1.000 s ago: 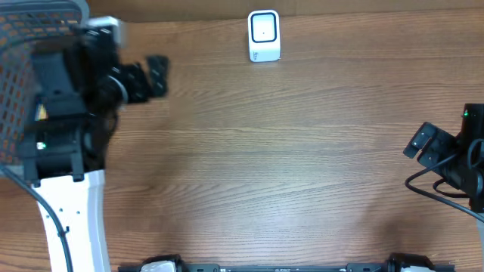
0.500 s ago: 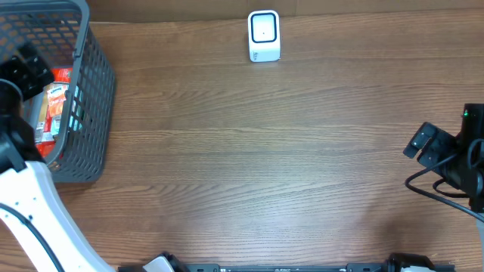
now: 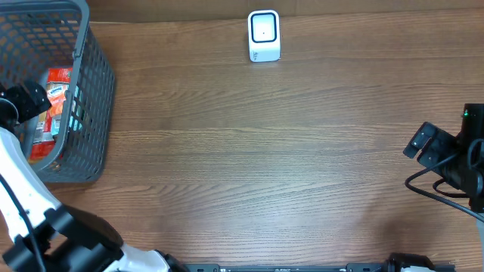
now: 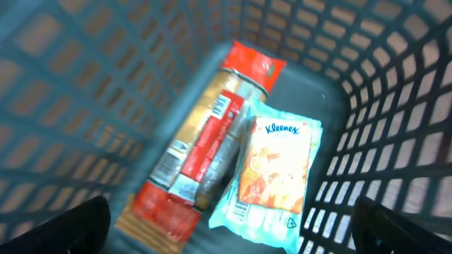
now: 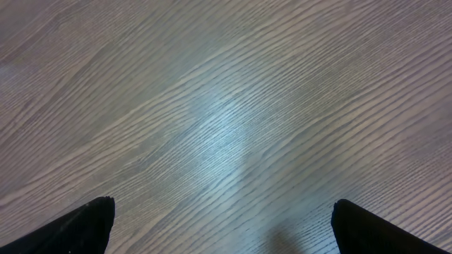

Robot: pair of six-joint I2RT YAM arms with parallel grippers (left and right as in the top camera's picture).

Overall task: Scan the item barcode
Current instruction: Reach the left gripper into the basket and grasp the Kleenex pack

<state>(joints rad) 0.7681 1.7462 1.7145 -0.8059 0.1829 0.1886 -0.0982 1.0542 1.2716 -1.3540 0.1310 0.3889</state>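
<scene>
Packets lie side by side on the floor of a grey plastic mesh basket (image 4: 395,92): a long red and tan snack packet (image 4: 205,148) and, touching its right flank, a soft pale-blue Kleenex tissue pack (image 4: 275,176) with an orange print. In the left wrist view both sit around the middle of the frame. The long one runs from upper right to lower left, and the tissue pack is slightly tilted beside it. The print is clear enough to make out a barcode on each. The left pincer (image 4: 233,236) hangs above them, its two dark fingertips at the lower corners of the frame, spread wide and holding nothing. In the overhead view the basket stands at the upper left of the brown wood-grain surface (image 3: 265,166). A small white box-shaped scanner (image 3: 264,35) stands at the top centre, well apart from the basket. The right pincer (image 3: 422,143) sits at the right edge, spread wide over bare wood and gripping nothing.
</scene>
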